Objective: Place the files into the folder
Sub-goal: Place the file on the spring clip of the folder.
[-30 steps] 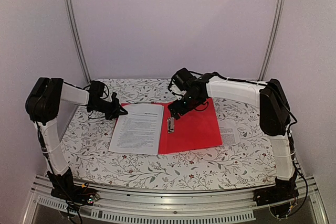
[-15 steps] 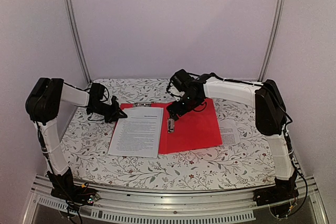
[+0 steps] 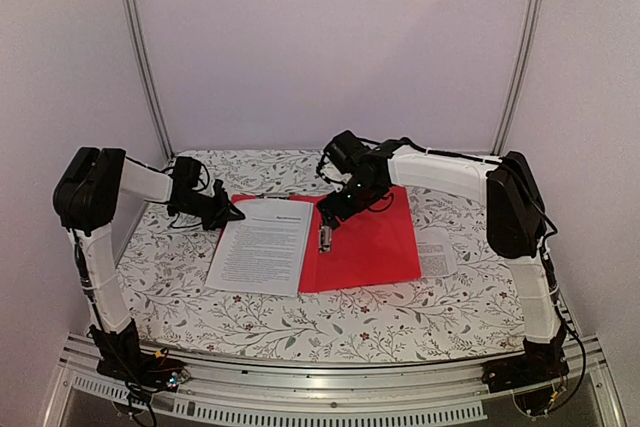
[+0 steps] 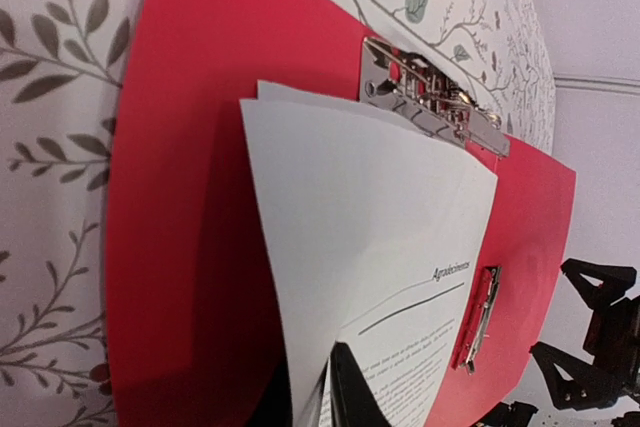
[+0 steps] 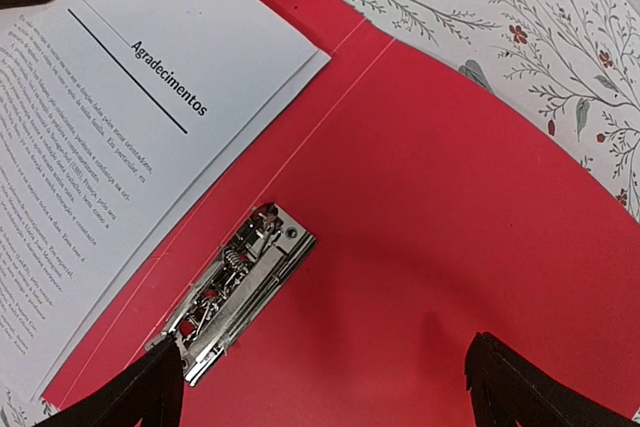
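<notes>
Plain pale walls close in a table (image 3: 400, 317) spread with a leaf-and-flower cloth. On it a flat red plastic folder (image 3: 375, 247) lies opened out. The files (image 3: 262, 247), a small stack of thin white printed paper sheets, cover most of its left half.

The left gripper (image 3: 228, 213) has its fingers pinched almost together on the stack's far left corner. Seen from its wrist, the sheets bow up off the red plastic. I'd guess it holds that corner so it can steer the floppy stack sideways toward the spine.

The right gripper (image 3: 333, 215) hangs over the spine with its fingers spread as wide as they go, holding nothing. Right beneath it sits a silver spring-lever metal clip (image 5: 240, 287). That seems to be why it waits there, ready either to work the lever or to pin the folder down while the paper slides.

A second metal clip (image 4: 435, 97) sits at the folder's far edge, just beyond the top of the sheets. The stack's right edge stops short of the spine clip and is under neither one. With the cover lying open too, the job looks only partly done.
</notes>
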`<state>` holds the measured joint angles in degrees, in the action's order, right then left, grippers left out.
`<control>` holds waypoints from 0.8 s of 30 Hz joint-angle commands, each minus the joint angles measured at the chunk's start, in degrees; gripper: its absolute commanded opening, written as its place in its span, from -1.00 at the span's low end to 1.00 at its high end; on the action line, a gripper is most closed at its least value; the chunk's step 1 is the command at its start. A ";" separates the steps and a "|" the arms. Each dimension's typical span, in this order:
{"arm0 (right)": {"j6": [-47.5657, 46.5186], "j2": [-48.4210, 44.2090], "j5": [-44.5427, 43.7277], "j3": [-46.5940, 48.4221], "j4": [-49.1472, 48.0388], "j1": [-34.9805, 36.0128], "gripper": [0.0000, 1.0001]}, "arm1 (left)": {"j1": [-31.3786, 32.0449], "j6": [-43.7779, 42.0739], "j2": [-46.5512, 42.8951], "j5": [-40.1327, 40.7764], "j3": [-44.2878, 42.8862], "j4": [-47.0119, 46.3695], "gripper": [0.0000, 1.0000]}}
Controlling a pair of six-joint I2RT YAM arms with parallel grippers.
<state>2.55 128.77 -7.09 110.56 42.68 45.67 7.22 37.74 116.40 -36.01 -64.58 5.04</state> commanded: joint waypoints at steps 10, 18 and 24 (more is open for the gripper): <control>0.66 1.87 1.55 3.07 1.86 -0.41 0.98 | -0.71 2.33 2.45 -3.74 -0.17 -4.07 -0.36; 1.27 1.77 2.42 3.12 2.21 -0.45 0.97 | -1.92 4.15 2.25 -6.10 1.10 -7.83 -0.25; 1.41 1.73 2.57 3.16 2.32 -0.46 0.97 | -3.19 6.21 2.19 -8.03 2.35 -10.87 -0.24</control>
<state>3.44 128.86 -5.32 112.16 43.79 45.67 5.45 42.28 117.89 -42.04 -63.68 -2.74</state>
